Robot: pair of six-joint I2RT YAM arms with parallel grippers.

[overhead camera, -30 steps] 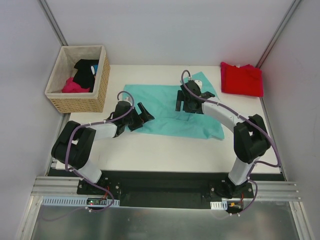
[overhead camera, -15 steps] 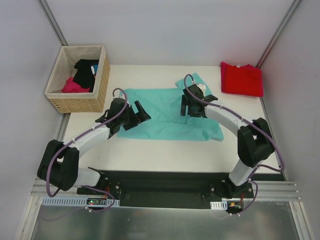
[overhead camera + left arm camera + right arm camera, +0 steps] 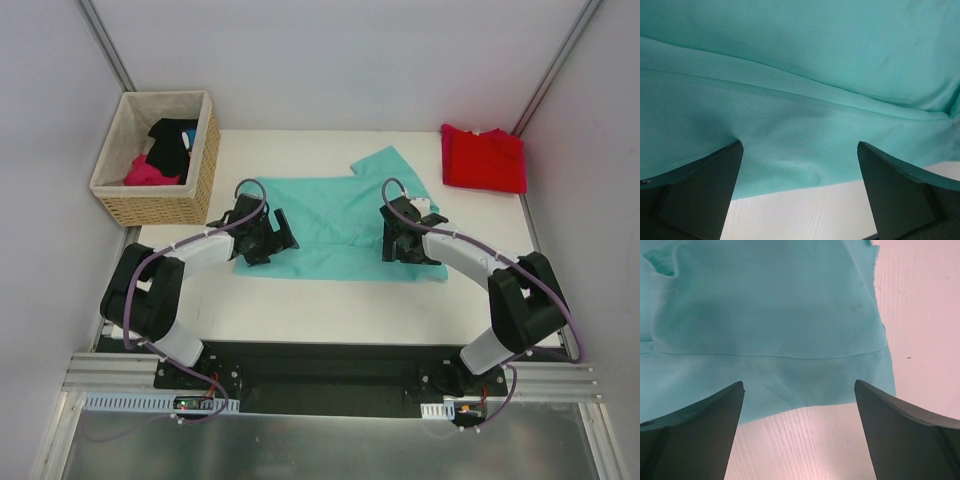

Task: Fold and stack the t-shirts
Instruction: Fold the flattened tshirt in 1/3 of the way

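Observation:
The teal t-shirt [image 3: 335, 222] lies spread flat on the middle of the table, one sleeve pointing to the back. The red t-shirt [image 3: 484, 158] lies folded at the back right corner. My left gripper [image 3: 276, 240] hangs open just over the teal shirt's near left part. In the left wrist view the left gripper [image 3: 799, 150] straddles the shirt's hem [image 3: 790, 170] with only cloth and table between its fingers. My right gripper [image 3: 398, 243] is open over the near right part. In the right wrist view the right gripper [image 3: 799, 386] frames the teal shirt's corner [image 3: 860, 375].
A wicker basket [image 3: 160, 205] stands at the back left, holding a black garment [image 3: 170, 140] and a magenta-pink garment [image 3: 145, 172]. Grey walls close in on both sides. Bare white table [image 3: 330, 300] runs between the teal shirt and the arm bases.
Both grippers have come back toward the teal shirt's near edge, the right one from the sleeve area. The sleeve now lies spread out at the back. Both stayed open.

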